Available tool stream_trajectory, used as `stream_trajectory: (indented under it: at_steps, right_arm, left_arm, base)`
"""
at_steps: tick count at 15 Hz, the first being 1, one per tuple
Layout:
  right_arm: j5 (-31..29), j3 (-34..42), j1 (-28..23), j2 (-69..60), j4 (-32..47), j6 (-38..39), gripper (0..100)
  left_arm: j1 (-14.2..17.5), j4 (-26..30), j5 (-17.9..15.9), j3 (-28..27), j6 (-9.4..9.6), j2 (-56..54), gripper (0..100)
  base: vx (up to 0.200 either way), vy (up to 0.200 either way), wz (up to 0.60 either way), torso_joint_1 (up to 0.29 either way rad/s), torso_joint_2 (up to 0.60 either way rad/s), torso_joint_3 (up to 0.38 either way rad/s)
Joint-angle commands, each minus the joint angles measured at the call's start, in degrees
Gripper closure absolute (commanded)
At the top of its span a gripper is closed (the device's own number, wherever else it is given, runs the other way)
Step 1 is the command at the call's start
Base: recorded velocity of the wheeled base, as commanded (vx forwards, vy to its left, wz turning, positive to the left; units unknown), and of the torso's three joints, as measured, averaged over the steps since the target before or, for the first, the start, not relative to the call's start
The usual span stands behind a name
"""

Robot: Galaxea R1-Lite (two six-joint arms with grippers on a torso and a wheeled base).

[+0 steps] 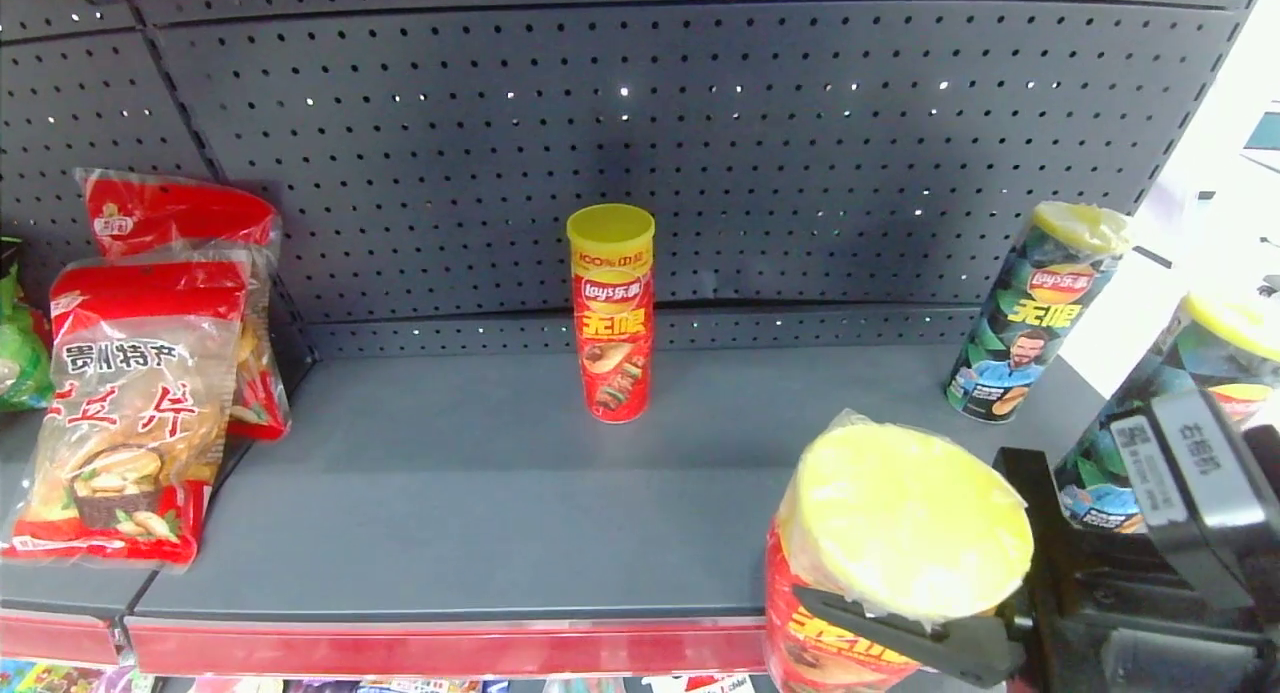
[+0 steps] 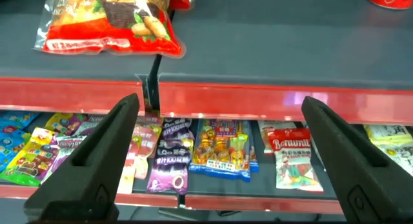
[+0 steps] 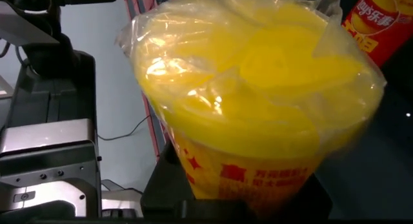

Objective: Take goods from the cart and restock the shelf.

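Observation:
My right gripper (image 1: 905,641) is shut on a red chip can with a yellow lid under clear plastic wrap (image 1: 900,528), held at the front right edge of the grey shelf (image 1: 450,513). The right wrist view looks down on that lid (image 3: 258,101). A matching red can (image 1: 610,313) stands upright mid-shelf near the back panel, and shows as the far can (image 3: 381,24) in the right wrist view. My left gripper (image 2: 219,166) is open and holds nothing, facing the shelf's red front rail (image 2: 258,95).
A dark green can (image 1: 1035,308) stands at the shelf's right end, and another (image 1: 1215,373) sits partly behind my right arm. Red snack bags (image 1: 130,403) lean at the left. Candy packets (image 2: 219,146) fill the lower shelf.

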Motion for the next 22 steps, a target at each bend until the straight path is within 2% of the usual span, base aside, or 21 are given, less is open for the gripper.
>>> stream_trajectory:
  at_steps: [1,8,10,11,13,14,16,17,18,19,21,22]
  right_arm:
    - [0.0,0.0,0.0,0.0,0.0,-0.1,100]
    - [0.0,0.0,-0.2,0.2,0.0,-0.1,100]
    - [0.0,0.0,-0.3,0.3,0.0,0.0,100]
    - [0.0,0.0,-0.4,0.3,0.0,0.0,100]
    - [-0.1,-0.6,-0.4,0.5,0.0,0.1,100]
    - [-0.1,-0.7,-0.3,0.6,0.0,0.3,100]
    - [-0.1,-0.9,-0.4,0.6,0.0,0.4,100]
    - [-0.1,-0.9,-0.4,0.6,0.0,0.4,100]
    - [0.1,-1.2,-0.9,0.7,-0.2,0.6,100]
    - [0.2,-1.3,-1.1,0.7,-0.2,0.9,100]
    - [0.2,-1.6,-1.3,0.7,-0.3,1.2,100]
    - [0.2,-1.7,-1.5,0.6,-0.3,1.8,100]
  left_arm:
    - [0.0,0.0,0.0,0.0,-0.04,0.0,0]
    - [-0.1,0.0,0.0,0.0,-0.13,0.0,0]
    - [0.0,-0.1,0.0,0.1,0.31,0.0,0]
    - [0.0,-1.7,0.0,-1.1,1.28,0.1,0]
    - [-1.8,-10.1,-1.2,-11.2,1.98,10.2,0]
    - [-3.7,-10.9,-2.5,-15.5,1.45,14.0,0]
    - [-8.2,-12.0,-3.9,-22.4,1.8,25.1,0]
    - [-8.8,-12.9,-4.0,-23.8,1.89,27.6,0]
    - [-9.7,-17.8,-4.1,-27.8,1.89,38.8,0]
    - [-9.8,-21.5,-5.1,-28.6,1.98,44.9,0]
    - [-10.1,-25.9,-11.1,-30.8,2.77,55.0,0]
    - [-10.1,-29.0,-11.6,-30.1,4.88,59.8,0]
  base:
    - [0.0,0.0,0.0,0.0,0.0,0.0]
    - [0.0,0.0,0.0,0.0,0.0,0.0]
    - [0.0,0.0,0.0,0.0,0.0,0.0]
    - [0.0,0.0,0.0,0.0,0.0,0.0]
    - [0.0,0.0,0.0,0.0,0.0,0.0]
    - [0.0,0.0,0.0,0.0,0.0,0.0]
    - [0.0,0.0,0.0,0.0,0.0,0.0]
    - [0.0,0.0,0.0,0.0,0.0,0.0]
    - [0.0,0.0,0.0,0.0,0.0,0.0]
    - [0.0,0.0,0.0,0.0,0.0,0.0]
    - [0.0,0.0,0.0,0.0,0.0,0.0]
    - [0.0,0.0,0.0,0.0,0.0,0.0]
